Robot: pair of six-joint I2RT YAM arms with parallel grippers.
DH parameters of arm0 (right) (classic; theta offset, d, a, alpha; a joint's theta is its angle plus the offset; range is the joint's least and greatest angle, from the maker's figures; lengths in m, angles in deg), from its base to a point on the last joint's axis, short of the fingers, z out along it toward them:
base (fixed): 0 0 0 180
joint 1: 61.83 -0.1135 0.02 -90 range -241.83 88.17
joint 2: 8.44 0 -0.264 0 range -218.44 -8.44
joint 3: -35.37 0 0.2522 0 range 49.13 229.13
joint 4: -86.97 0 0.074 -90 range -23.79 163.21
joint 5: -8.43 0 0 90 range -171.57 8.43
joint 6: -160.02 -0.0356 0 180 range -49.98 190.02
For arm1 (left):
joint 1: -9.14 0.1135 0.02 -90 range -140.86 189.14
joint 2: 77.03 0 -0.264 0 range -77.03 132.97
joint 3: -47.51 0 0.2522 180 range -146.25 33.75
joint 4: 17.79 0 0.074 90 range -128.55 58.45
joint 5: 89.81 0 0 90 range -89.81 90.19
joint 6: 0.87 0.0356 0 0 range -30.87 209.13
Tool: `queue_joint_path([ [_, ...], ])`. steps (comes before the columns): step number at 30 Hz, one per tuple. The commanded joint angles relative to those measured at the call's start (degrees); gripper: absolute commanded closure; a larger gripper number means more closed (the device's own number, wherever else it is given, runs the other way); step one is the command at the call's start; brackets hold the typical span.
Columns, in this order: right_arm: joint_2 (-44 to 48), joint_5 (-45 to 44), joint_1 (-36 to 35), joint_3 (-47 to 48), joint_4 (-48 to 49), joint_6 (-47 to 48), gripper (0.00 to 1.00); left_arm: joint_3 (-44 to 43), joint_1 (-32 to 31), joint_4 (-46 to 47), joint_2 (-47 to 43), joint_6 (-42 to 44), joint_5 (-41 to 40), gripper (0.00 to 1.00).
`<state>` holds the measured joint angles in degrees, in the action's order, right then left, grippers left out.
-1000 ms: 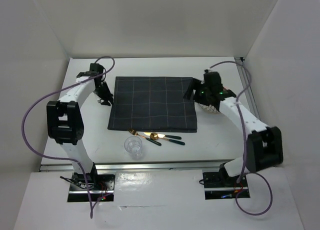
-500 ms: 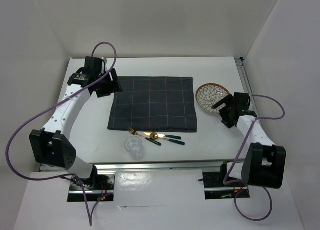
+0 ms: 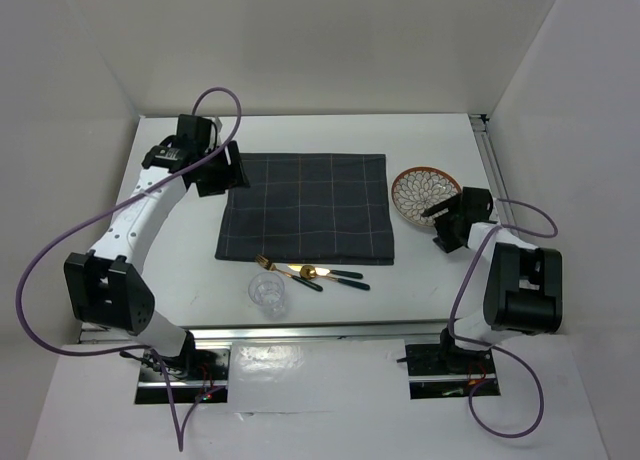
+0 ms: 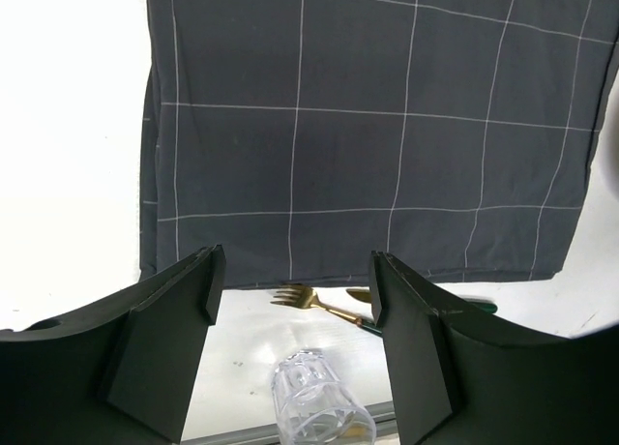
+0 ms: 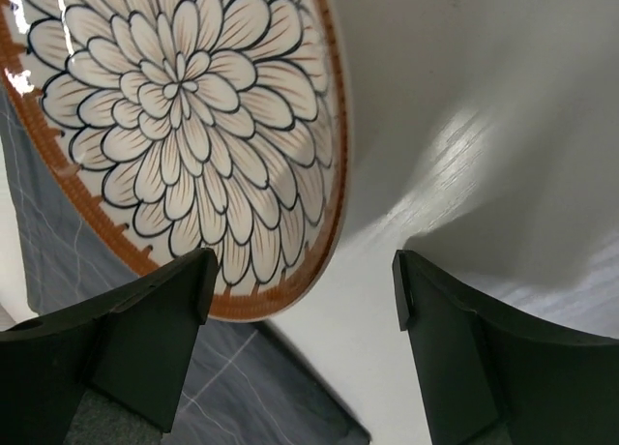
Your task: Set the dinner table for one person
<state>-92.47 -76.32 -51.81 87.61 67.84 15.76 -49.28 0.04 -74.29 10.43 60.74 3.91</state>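
Open, empty left jaws above far corner of placemat (image 3: 305, 207). Open, empty right jaws near flower-patterned plate (image 3: 423, 192) on white tabletop (image 3: 300, 135).

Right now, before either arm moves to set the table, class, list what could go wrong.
1. The clear drinking glass stands near the front edge of the white tabletop; it could be knocked off in passing.
2. The gold cutlery with dark green handles lies bunched, seemingly crossed, so lifting one piece may drag another.
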Motion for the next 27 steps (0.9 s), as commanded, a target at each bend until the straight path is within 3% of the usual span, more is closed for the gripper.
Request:
queue_joint_path([
  [1, -2.3, -0.7, 0.9, -0.8, 7.1, -3.6, 0.17, -1.8, -0.1, -0.3, 0.7, 1.8, -0.2, 0.22],
  [10, -3.4, -3.5, 1.4, -1.3, 9.1, -7.4, 0.44, -1.8, -0.1, -0.9, 0.7, 2.3, 0.4, 0.23],
  [13, -4.0, -4.0, 1.4, -0.2, 8.5, -8.0, 0.47, -1.8, -0.1, -0.9, 0.7, 2.3, 0.4, 0.23],
  [17, -4.6, -4.0, 1.4, 0.4, 8.5, -9.3, 0.59, -1.8, -0.1, -0.9, 0.7, 2.8, 0.9, 0.23],
  [24, -4.0, -5.2, 1.4, 0.4, 8.5, -11.0, 0.71, -1.8, -0.1, -0.9, 1.8, 2.8, 2.1, 0.23],
  [27, -3.3, -5.2, 1.4, 0.4, 8.0, -11.5, 0.84, -1.8, -0.1, -0.9, 1.8, 2.8, 2.1, 0.23],
])
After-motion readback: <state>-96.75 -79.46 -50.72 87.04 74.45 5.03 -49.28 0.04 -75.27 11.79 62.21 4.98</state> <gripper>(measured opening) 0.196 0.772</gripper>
